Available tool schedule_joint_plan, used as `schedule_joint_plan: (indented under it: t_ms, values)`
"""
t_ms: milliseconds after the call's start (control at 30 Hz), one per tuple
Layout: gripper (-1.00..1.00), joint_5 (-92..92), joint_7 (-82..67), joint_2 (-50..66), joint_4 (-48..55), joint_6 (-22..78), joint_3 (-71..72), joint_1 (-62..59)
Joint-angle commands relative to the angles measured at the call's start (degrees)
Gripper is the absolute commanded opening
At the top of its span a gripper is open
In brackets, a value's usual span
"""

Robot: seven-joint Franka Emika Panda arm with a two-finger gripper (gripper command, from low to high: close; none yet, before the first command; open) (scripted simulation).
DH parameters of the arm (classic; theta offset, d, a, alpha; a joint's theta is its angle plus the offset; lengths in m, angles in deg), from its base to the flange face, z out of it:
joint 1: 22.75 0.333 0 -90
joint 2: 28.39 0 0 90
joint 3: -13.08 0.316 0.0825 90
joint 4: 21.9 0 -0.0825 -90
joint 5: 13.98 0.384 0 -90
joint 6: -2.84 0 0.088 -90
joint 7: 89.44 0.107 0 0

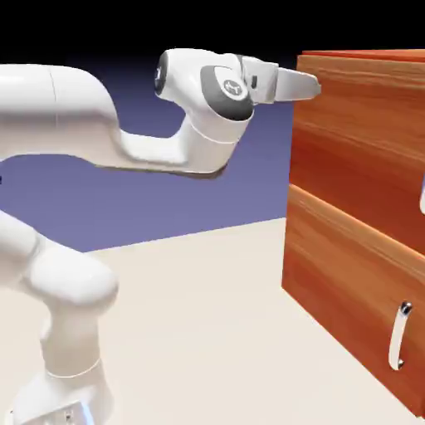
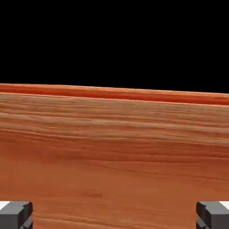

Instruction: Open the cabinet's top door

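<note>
The cabinet [image 1: 357, 249] of reddish-brown wood stands at the exterior view's right. Its top door [image 1: 365, 158] is the upper panel, lying flush and shut; only a sliver of its silver handle [image 1: 422, 199] shows at the picture's edge. My gripper [image 1: 311, 85] points level at the cabinet's upper left corner, close to the wood, near the top door's upper edge and far from its handle. In the hand view the top door's wood grain [image 2: 114, 156] fills the lower half under the cabinet's top edge [image 2: 114, 93]. The gripper [image 2: 114, 217] is open, its fingertips [image 2: 15, 214] wide apart, with nothing between them.
The lower panel [image 1: 349, 307] carries its own silver handle [image 1: 400, 336]. The beige table [image 1: 207, 332] stretches between my base and the cabinet. My arm's shoulder [image 1: 75, 282] bends at the lower left.
</note>
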Motion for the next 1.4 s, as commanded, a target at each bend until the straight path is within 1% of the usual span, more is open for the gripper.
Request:
schedule_joint_plan:
  t_ms: [0,1000,1033,1200,1233,1267,1367]
  values:
    - [0.00,-2.50,1.69,-0.39,0.80,-0.12,-1.17,1.03]
    - [0.00,-77.03,52.11,-11.90,24.64,-3.59,-36.08,31.66]
    - [0.00,-77.04,52.11,-11.90,24.64,-3.59,-36.08,31.66]
    - [0.00,-77.04,52.15,-10.42,33.32,-3.51,-41.55,41.89]
    - [-1.00,-77.04,52.15,-10.42,33.32,-3.51,-41.55,41.89]
    - [-1.00,-77.04,52.15,-10.42,33.32,-3.51,-41.55,41.89]
    - [-1.00,-76.60,53.37,-9.39,27.09,0.15,-38.42,35.95]
